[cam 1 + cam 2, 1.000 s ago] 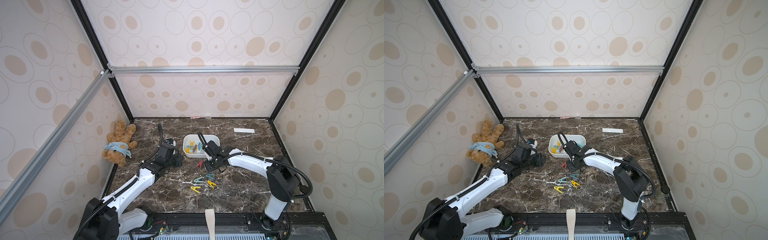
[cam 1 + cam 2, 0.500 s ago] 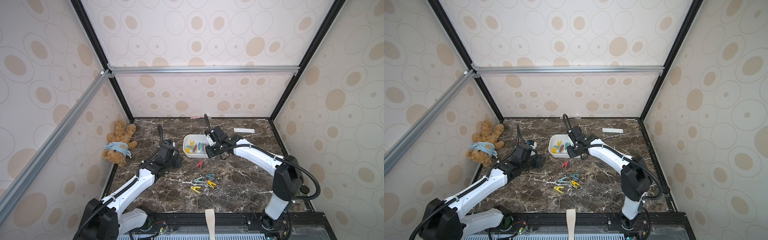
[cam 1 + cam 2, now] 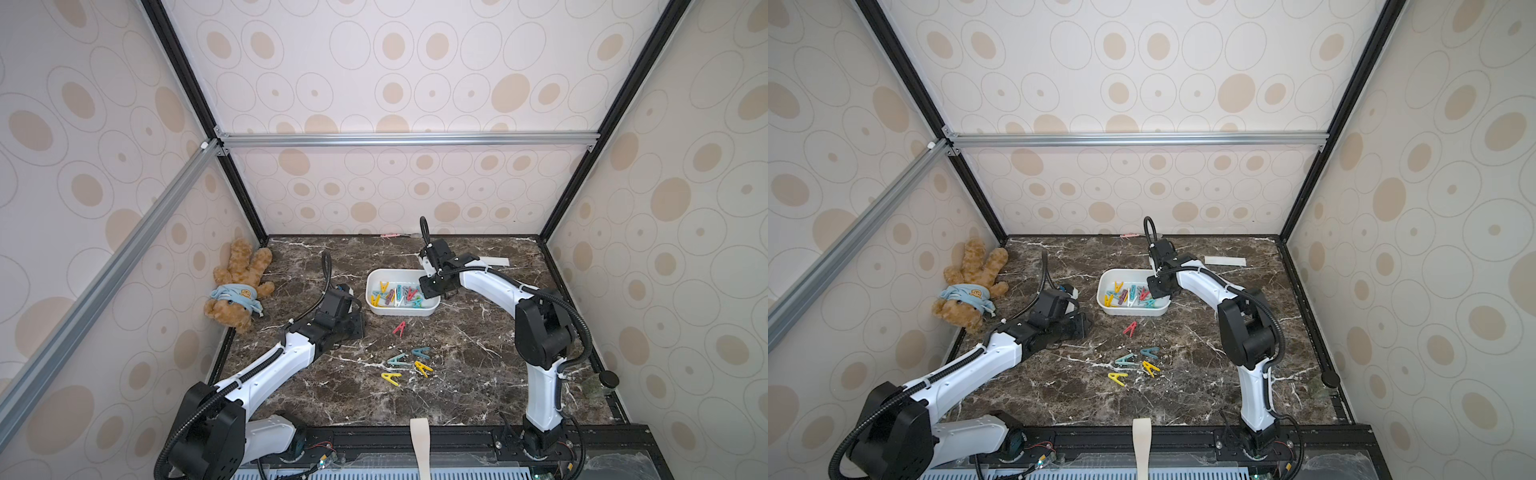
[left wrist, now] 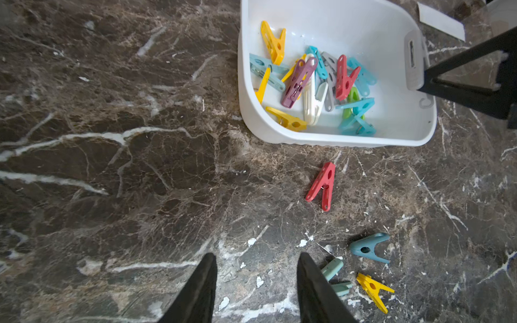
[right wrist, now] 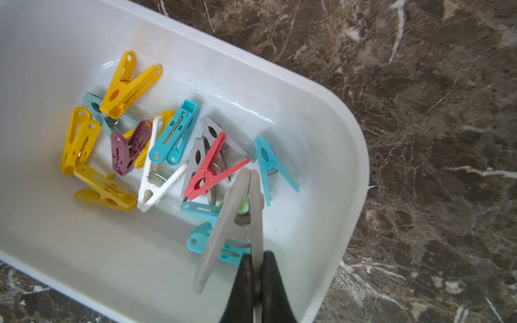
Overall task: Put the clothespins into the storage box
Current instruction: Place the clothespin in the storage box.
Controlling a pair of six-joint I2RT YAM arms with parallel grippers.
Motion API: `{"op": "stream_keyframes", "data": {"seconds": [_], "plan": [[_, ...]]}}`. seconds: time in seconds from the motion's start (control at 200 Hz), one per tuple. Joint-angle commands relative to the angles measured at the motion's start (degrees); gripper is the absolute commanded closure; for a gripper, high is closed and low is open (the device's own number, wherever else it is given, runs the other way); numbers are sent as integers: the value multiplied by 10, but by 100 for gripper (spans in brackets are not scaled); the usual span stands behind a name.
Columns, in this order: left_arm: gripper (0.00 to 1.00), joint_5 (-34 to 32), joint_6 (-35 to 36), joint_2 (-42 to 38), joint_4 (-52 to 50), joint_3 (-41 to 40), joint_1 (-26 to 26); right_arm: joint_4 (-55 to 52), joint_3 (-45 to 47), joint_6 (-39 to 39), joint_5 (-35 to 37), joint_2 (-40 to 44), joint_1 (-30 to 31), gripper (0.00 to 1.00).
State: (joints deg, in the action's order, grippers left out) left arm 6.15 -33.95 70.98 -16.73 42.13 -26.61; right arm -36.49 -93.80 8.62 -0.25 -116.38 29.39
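The white storage box (image 3: 399,311) (image 3: 1129,311) sits mid-table with several coloured clothespins (image 5: 123,84) heaped inside. My right gripper (image 5: 256,256) (image 3: 430,286) hangs over the box's right end, shut on one leg of a grey clothespin (image 5: 232,218) that dangles above the heap. Several loose clothespins lie on the marble in front of the box: a red one (image 3: 399,328) (image 4: 321,186), two teal ones (image 3: 422,353) and two yellow ones (image 3: 390,377). My left gripper (image 4: 256,257) (image 3: 357,324) stays low over bare marble left of them, open and empty.
A teddy bear (image 3: 239,286) lies against the left wall. A white paper strip (image 3: 494,262) lies behind the right arm and a small pink item (image 3: 390,235) at the back wall. A black knob (image 3: 609,379) sits at the front right edge. Walls enclose three sides.
My right gripper has carried the grey clothespin from near the loose pegs back and up to over the box's right end. The left arm has hardly moved.
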Motion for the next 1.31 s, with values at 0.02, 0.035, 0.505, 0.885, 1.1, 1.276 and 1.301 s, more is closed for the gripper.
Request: {"op": "stream_keyframes", "data": {"seconds": [0.02, 0.035, 0.505, 0.885, 1.1, 1.276, 1.301], "plan": [[53, 9, -10, 9, 11, 21, 4, 1, -17, -13, -11, -14, -2, 98], [53, 10, -11, 10, 11, 21, 4, 2, -17, -13, -11, -16, -2, 98], [47, 20, 1, 33, 2, 36, 4, 3, -8, -11, -17, -9, -3, 83], [52, 8, 34, 66, -39, 78, -2, -23, 15, -19, -15, 82, -2, 77], [54, -19, 53, 64, -37, 78, -26, -8, 110, -3, -40, 188, 11, 76], [54, -27, 53, 83, -29, 76, -53, 27, 239, 29, -40, 294, 24, 75], [54, -32, 54, 90, -31, 80, -61, 39, 262, 38, -44, 309, 24, 74]]}}
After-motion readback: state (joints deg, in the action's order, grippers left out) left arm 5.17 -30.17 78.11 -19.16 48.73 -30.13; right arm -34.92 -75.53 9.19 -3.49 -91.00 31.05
